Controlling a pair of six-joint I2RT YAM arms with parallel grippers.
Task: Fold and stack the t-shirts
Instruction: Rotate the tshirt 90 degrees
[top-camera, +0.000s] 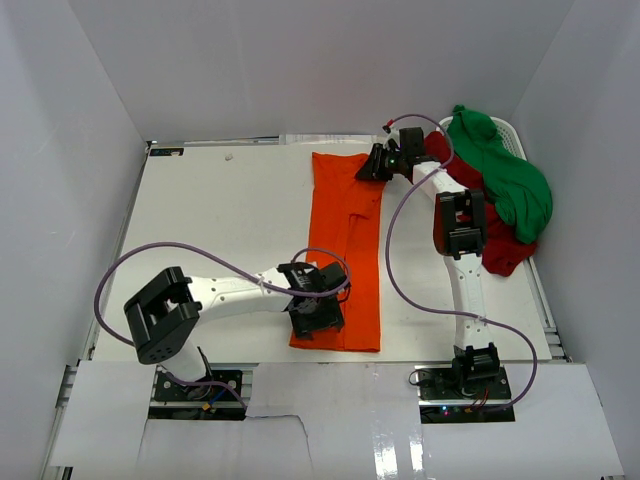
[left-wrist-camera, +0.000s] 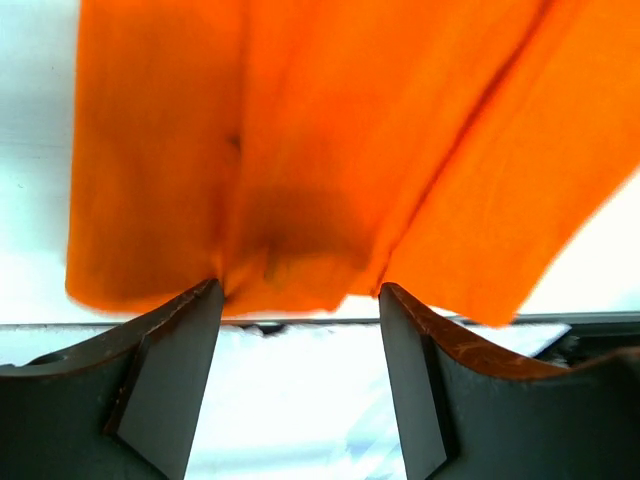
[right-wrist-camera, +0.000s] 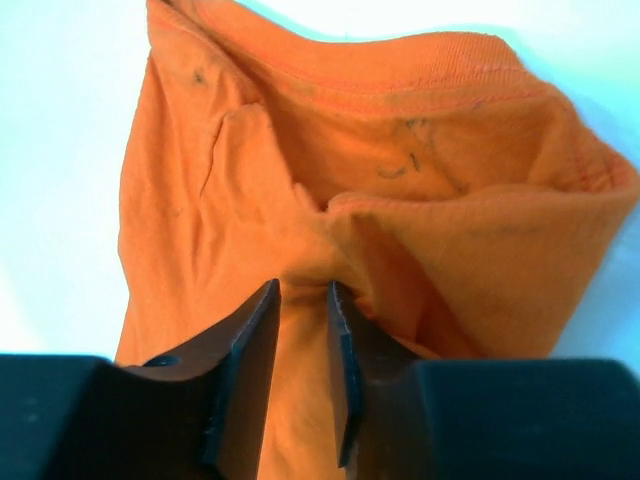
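Step in hand, as judged: first shirt part-folded, crosswise fold due. Bright orange cotton t-shirt (top-camera: 350, 250) lies as a long narrow strip down the desk (top-camera: 230, 230), approx. mid-width, collar end by the far edge, hem end by the near edge. Right gripper (right-wrist-camera: 303, 288) is opening, fingers slightly apart over the cloth just below the collar. Left gripper (left-wrist-camera: 300, 290) has its fingers well apart, hem edge at the tips, nothing held. Next move prob. calls for the left gripper to close on all hem layers, then one end carried over the other w/o dragging the strip askew. Cloth looks soft, creased, layers uneven at the hem. Dark red cotton t-shirt (top-camera: 505, 250) and green cotton t-shirt (top-camera: 505, 175) are heaped unfolded at the far right corner, green on top, not yet begun.
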